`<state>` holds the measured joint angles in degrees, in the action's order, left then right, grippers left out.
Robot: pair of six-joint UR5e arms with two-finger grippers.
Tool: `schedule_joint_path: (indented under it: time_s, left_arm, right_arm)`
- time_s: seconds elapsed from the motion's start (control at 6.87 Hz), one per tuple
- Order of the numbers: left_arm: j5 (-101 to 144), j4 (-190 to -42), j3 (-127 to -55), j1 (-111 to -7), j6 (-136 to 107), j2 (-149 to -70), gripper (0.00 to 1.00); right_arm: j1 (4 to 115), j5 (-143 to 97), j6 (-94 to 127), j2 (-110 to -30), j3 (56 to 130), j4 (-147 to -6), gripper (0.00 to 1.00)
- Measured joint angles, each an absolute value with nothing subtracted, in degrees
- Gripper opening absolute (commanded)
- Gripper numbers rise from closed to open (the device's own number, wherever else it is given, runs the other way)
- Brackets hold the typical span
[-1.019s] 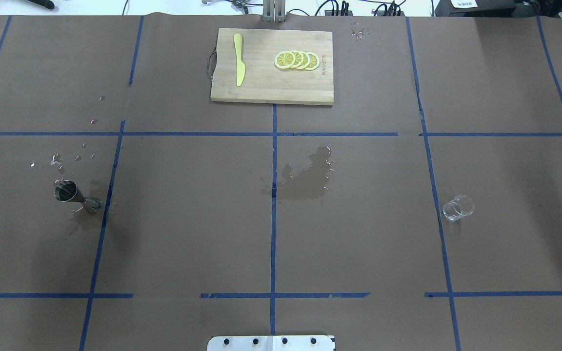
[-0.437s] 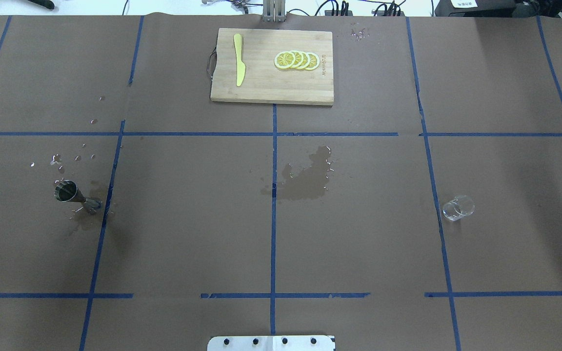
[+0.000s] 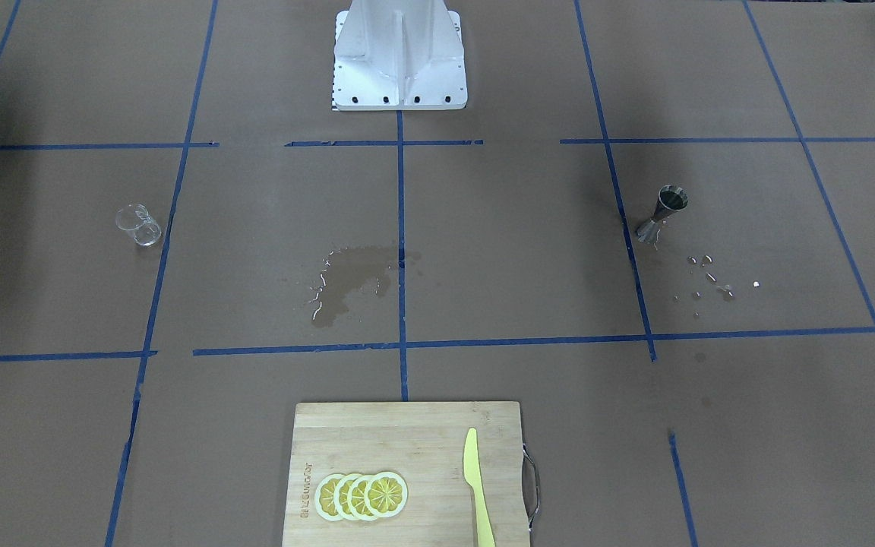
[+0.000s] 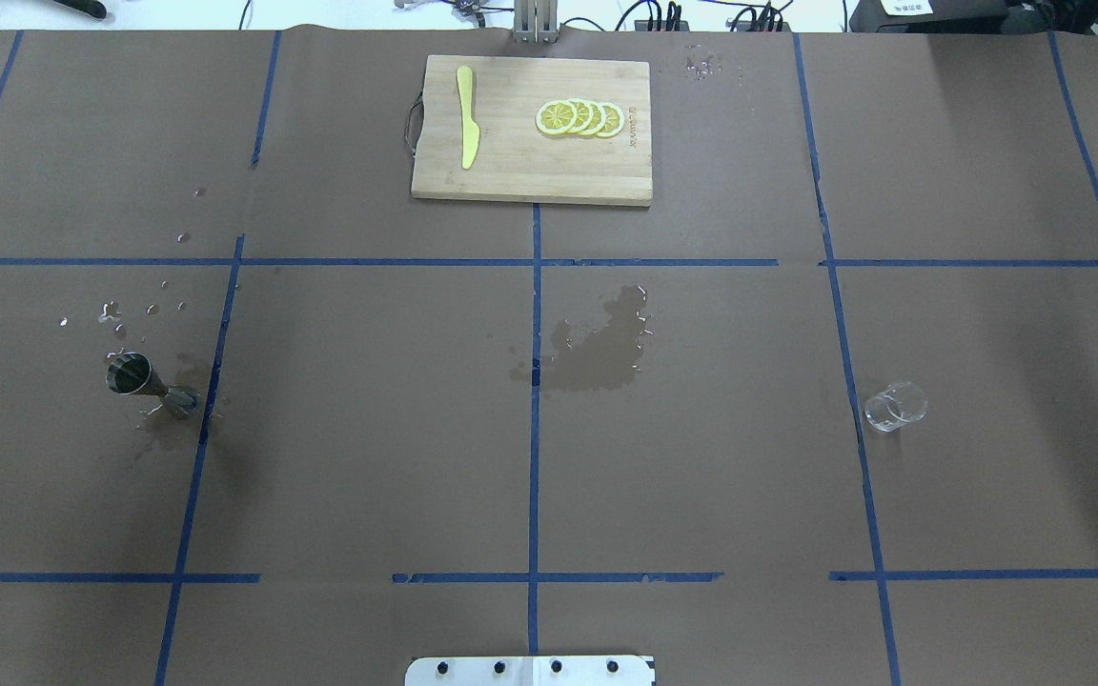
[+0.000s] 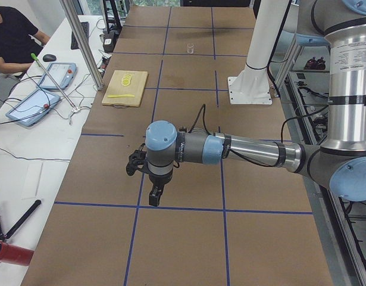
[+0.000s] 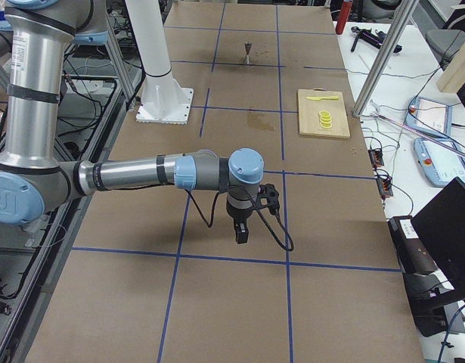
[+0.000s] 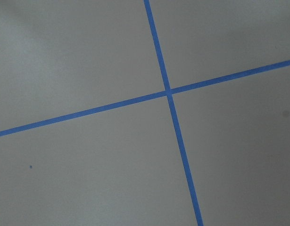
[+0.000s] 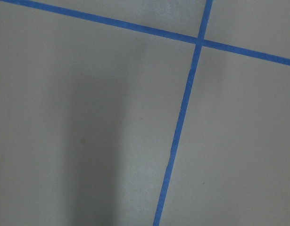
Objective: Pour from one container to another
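Cutting board: far centre.
Left gripper: above paper; empty, open or closed impossible to tell.
Right gripper: above paper; empty, open or closed impossible to tell.
Glass tumbler: upright, robot's right, untouched.
Jigger: upright, robot's left, among droplets.

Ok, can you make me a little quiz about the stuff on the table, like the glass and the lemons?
1. True or false: a wet patch lies between the glass and the metal measuring cup.
2. What lies on the cutting board beside the lemon slices? A a spoon, B a yellow knife, C a fork.
3. Fill in: there are ____ lemon slices.
Key: 1 true; 2 B; 3 four.
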<state>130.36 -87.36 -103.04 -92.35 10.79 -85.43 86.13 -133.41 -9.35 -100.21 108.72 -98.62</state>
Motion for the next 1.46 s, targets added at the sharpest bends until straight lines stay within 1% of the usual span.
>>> schedule_joint_path:
  time_s: [1.17,1.46]
  left_arm:
    - [132.20,-87.75,-102.79,-92.04,10.38,-85.52,1.00]
    - [134.81,-87.55,-102.21,-90.93,6.42,-85.52,1.00]
  right_arm:
    - [86.20,-135.94,-9.29,-99.94,107.92,-97.62,1.00]
    - [86.22,-136.41,-9.31,-99.93,107.55,-97.54,1.00]
